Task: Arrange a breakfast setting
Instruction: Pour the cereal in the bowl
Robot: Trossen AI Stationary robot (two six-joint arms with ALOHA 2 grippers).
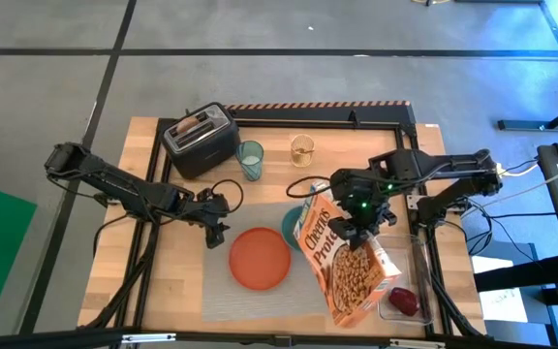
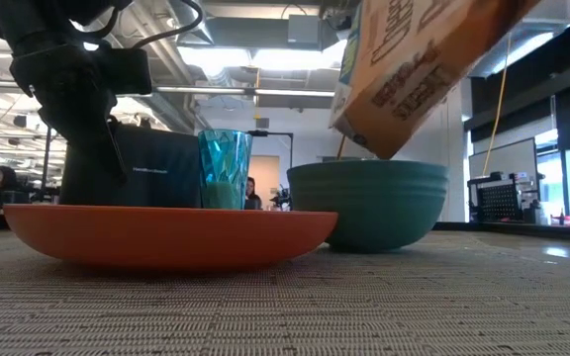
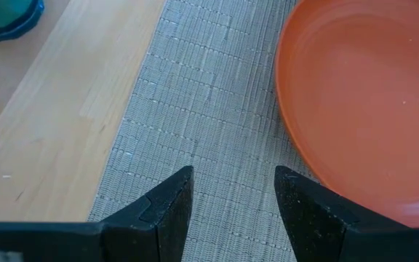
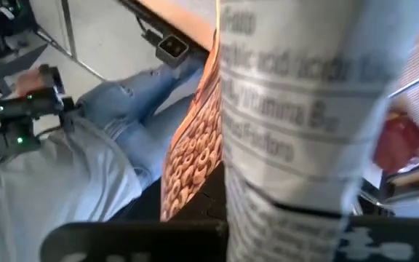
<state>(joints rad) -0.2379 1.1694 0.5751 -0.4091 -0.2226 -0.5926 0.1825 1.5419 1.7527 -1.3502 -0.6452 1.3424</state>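
Left arm reaching in low from the table's left edge, left gripper (image 1: 217,233) pointing down, fingers (image 3: 167,207) parted with nothing between them, right arm folded in from the right, right gripper (image 1: 354,231) raised, clamped on a tilted cereal box (image 1: 347,260)

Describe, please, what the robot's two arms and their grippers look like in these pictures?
Both arms are dark, nearly black, built of jointed segments with black cables looping off them. The left gripper ends in two matte black wedge-shaped fingers with angular faces. The right gripper sits on a bulkier black wrist block carrying a small glowing green light, and thin pale wires run along that arm's far end.
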